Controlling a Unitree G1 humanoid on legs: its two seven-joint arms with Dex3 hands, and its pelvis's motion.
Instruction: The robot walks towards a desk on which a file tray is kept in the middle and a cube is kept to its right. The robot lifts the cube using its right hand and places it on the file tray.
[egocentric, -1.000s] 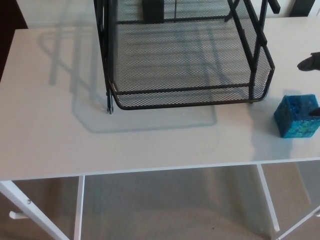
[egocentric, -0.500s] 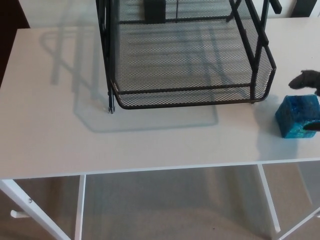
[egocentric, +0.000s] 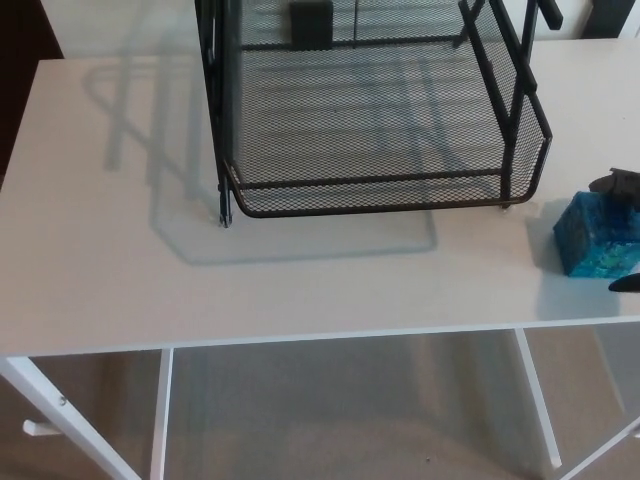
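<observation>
One blue cube (egocentric: 598, 235) sits flat on the desk (egocentric: 100, 250), near the surface's front right corner and just off the front right corner of the file tray (egocentric: 385, 182). Your right hand (egocentric: 620, 183) reaches in from the right edge with its fingers (egocentric: 628, 283) apart, one black tip at the cube's far side and one at its near side. That straddle suits a pinch, though most of the hand is cut off and neither tip clearly presses the cube; I'd judge nothing is lifted. The tray stands mid-surface toward the back edge, its mesh floor bare behind a low front rim, so the cube should travel up and left over that rim. Your left hand isn't in view.
</observation>
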